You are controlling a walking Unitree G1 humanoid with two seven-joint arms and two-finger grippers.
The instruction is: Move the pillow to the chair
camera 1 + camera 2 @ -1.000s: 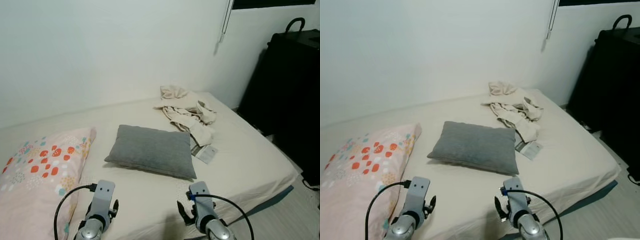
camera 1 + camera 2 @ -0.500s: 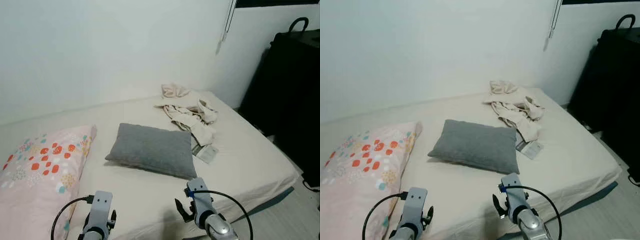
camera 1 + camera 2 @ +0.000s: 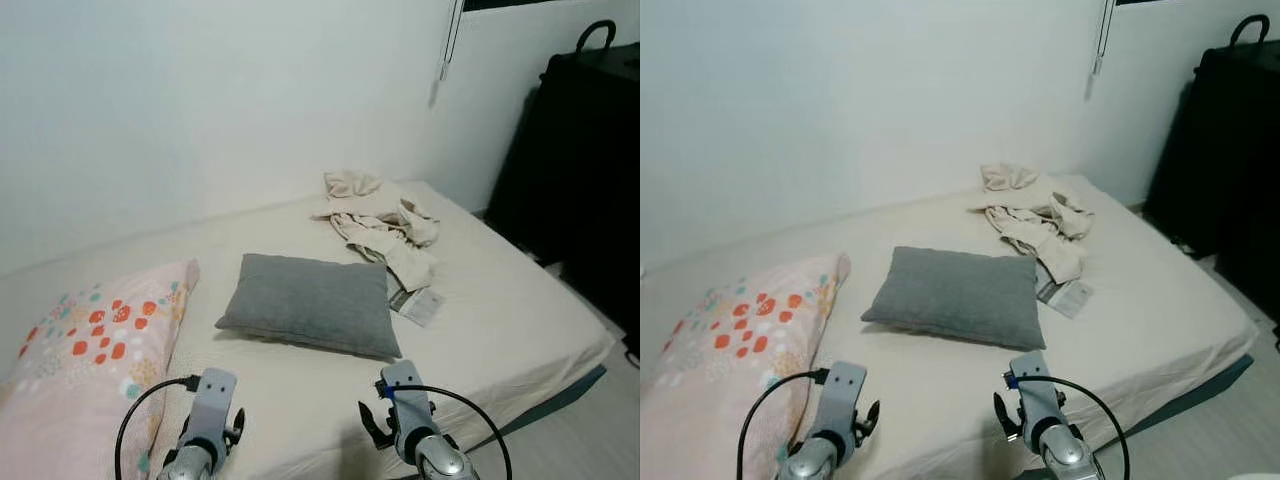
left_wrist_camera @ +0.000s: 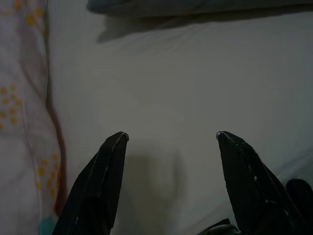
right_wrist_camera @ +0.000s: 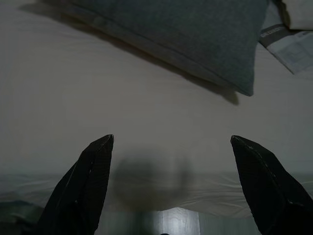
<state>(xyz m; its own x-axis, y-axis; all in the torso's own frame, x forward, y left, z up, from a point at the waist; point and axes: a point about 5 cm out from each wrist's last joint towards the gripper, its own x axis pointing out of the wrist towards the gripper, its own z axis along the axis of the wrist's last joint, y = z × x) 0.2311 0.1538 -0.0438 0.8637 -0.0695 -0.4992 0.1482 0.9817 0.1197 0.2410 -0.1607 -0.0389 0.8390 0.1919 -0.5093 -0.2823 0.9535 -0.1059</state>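
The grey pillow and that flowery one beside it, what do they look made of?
The grey pillow looks like matte woven fabric, perhaps cotton or linen: plain, no sheen, soft puffed edges. The flowery pillow seems a smooth, thin printed cloth, pale pink with red and teal spots; its fibre cannot be told.

Floral pillow [image 3: 95,350]: cut off by the left and lower edges of the left eye view.

Both arms: cut off by the lower edge of the eye views; each wrist housing partly hides its fingers there.

Gray pillow [image 5: 186,34]: far part cut off in the right wrist view; the left wrist view shows a thin strip at the picture's edge.

Paper [image 3: 416,305]: print too small to read; one end lies under the crumpled clothes [image 3: 385,225].

Black furniture [image 3: 580,170]: cut off by the right edge; details lost in darkness.
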